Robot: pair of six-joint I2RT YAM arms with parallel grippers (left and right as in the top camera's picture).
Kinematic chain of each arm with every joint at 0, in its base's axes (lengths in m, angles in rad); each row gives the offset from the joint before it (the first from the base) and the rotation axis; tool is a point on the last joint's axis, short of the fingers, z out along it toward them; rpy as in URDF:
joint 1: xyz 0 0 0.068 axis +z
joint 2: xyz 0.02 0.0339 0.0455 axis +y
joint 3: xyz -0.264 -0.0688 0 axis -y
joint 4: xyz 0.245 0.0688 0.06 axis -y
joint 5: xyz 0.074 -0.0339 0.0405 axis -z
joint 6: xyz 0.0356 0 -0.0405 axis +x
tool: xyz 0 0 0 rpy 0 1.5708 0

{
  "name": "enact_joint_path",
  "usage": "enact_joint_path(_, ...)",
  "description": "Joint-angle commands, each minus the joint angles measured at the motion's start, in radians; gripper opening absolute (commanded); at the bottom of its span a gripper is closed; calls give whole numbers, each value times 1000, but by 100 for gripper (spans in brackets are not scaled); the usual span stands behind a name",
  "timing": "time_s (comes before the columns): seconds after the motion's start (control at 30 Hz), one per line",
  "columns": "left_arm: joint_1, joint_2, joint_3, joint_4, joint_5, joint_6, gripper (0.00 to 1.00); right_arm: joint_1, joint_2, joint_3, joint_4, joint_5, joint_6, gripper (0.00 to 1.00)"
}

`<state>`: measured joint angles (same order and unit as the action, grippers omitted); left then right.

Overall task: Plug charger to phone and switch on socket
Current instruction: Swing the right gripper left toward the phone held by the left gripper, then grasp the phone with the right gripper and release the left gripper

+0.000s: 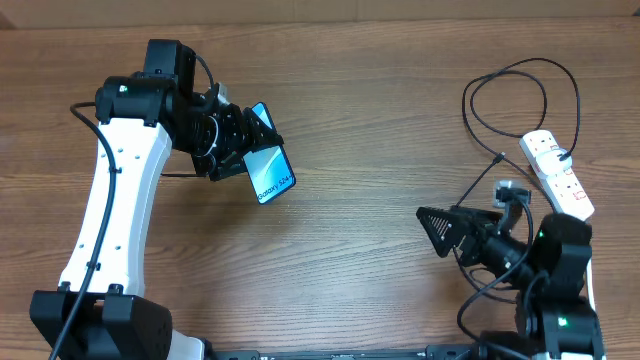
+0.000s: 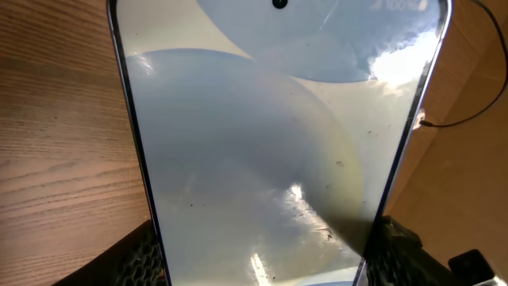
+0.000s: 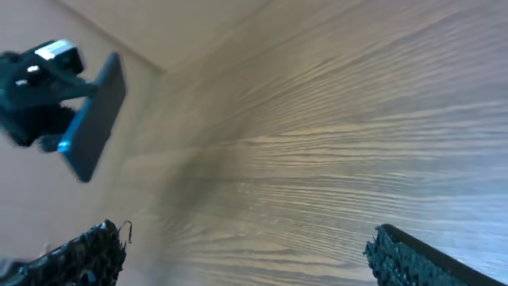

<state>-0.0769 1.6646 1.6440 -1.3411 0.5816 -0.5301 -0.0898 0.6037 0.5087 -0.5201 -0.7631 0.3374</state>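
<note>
My left gripper (image 1: pixel 232 152) is shut on the phone (image 1: pixel 268 170) and holds it tilted above the table, its light blue screen with "Galaxy S24" text facing up. The phone's screen fills the left wrist view (image 2: pixel 270 143), with both fingers against its dark edges. It also shows in the right wrist view (image 3: pixel 91 131), far off. My right gripper (image 1: pixel 440 232) is open and empty above bare table, its fingers wide apart (image 3: pixel 246 254). The white power strip (image 1: pixel 557 175) lies at the right edge. The thin black charger cable (image 1: pixel 520 85) loops behind it, with its connector tip (image 1: pixel 500 157) on the table.
The power strip's thick white cord (image 1: pixel 590 275) runs down the right edge by the right arm's base. The wood table (image 1: pixel 380 130) lies between the two arms.
</note>
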Motion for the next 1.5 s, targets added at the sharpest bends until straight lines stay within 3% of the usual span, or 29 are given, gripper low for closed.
enact_joint_path(0.0, -2, -17, 6, 5, 13, -52, 53, 6, 31, 28, 32, -190, -35, 100)
enact_joint_path(0.27, -26, -17, 6, 40, 11, -143, 53, 13, 84, 15, 77, -248, -35, 100)
enact_joint_path(0.43, -76, -17, 6, 64, -19, -212, 53, 103, 131, 15, 206, -243, -34, 100)
enact_joint_path(0.57, -119, -17, 6, 91, -40, -254, 53, 244, 193, 15, 326, -105, -19, 100)
enact_joint_path(0.77, -145, -17, 6, 140, -39, -319, 53, 444, 314, 15, 499, 212, 182, 100)
enact_joint_path(1.03, -146, -17, 6, 172, -39, -369, 53, 640, 497, 15, 781, 549, 305, 100)
enact_joint_path(1.3, -146, -17, 6, 187, -39, -369, 53, 712, 659, 15, 1110, 562, 381, 100)
enact_joint_path(1.47, -153, -17, 6, 191, -40, -376, 53, 727, 703, 15, 1200, 562, 383, 100)
